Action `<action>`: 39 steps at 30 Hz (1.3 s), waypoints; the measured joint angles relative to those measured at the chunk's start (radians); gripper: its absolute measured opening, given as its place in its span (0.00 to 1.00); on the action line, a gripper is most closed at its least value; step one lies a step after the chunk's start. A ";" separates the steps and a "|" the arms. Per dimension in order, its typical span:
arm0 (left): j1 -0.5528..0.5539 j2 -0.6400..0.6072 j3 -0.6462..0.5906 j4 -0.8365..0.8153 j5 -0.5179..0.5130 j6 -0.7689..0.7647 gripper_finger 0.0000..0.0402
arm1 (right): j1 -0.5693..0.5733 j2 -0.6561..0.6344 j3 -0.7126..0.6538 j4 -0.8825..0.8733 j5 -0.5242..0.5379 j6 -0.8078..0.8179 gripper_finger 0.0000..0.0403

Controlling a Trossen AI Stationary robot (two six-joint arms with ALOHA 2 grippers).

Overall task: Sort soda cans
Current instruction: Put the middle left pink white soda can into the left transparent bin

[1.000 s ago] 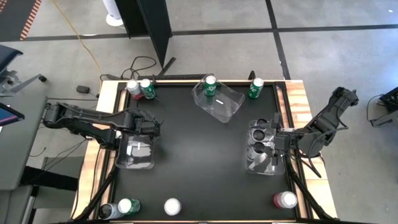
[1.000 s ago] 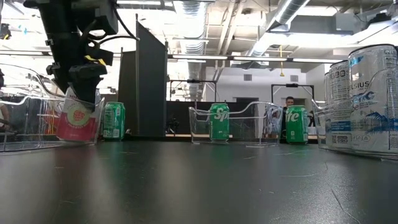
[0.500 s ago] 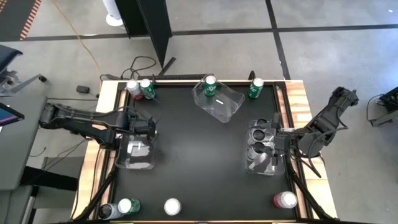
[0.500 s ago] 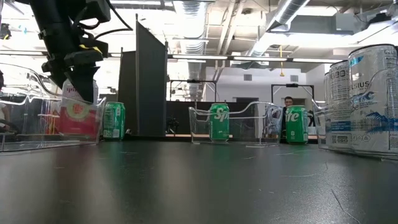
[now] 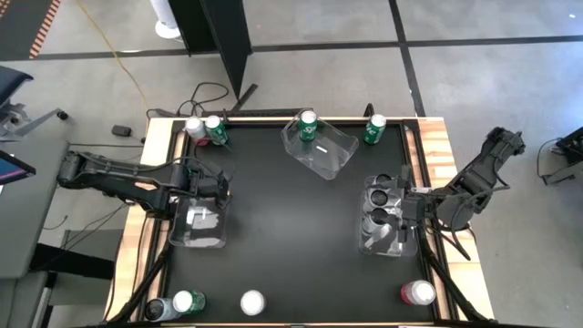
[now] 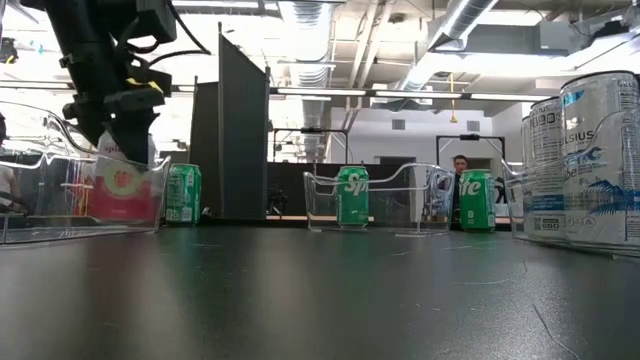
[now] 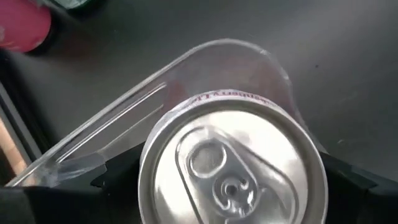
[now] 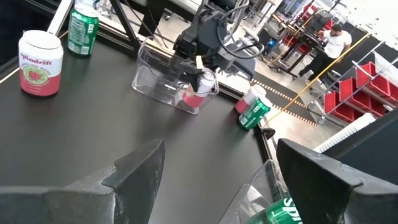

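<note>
My left gripper (image 5: 208,193) is shut on a red-and-pink soda can (image 6: 118,190) inside the clear left bin (image 5: 202,235); the can's silver top (image 7: 231,168) fills the left wrist view. My right gripper (image 8: 211,180) is open and empty beside the clear right bin (image 5: 384,239), which holds several silver-and-dark cans (image 5: 378,196). A green can (image 5: 308,126) stands in the far middle bin (image 5: 330,157). Loose cans stand on the table: pink (image 5: 194,129) and green (image 5: 216,129) at the far left, green (image 5: 374,129) at the far right. My left gripper pinches the can's upper side wall just below the rim (image 7: 149,180) between its two fingers, one on each side. The fingers come from above, pointing down. The can is upright in the bin, its lower end a little above the bin's floor (image 6: 120,222).
Along the near edge stand a dark can (image 5: 157,310), a green can (image 5: 187,302), a white-topped can (image 5: 252,302) and a red can (image 5: 417,293). The black table's middle (image 5: 282,228) holds nothing. A dark upright panel (image 6: 243,130) stands beyond the far edge.
My left gripper has gone up a little and toward the table's left edge with the red-and-pink can. The can, tilted a second ago, now is upright, slightly higher in the left bin.
</note>
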 joint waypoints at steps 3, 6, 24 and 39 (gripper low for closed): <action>0.000 0.000 0.000 0.005 -0.027 -0.009 0.84 | 0.000 0.000 0.000 0.000 -0.015 0.000 0.82; 0.000 0.000 0.000 0.008 -0.055 -0.004 0.85 | 0.000 0.000 0.000 0.000 -0.017 0.000 0.82; 0.000 -0.005 0.045 0.009 -0.031 0.033 0.89 | 0.000 0.000 0.000 0.000 -0.017 0.007 0.82; 0.000 -0.011 0.114 -0.031 -0.103 0.061 0.89 | 0.000 0.000 0.000 -0.001 -0.017 0.008 0.82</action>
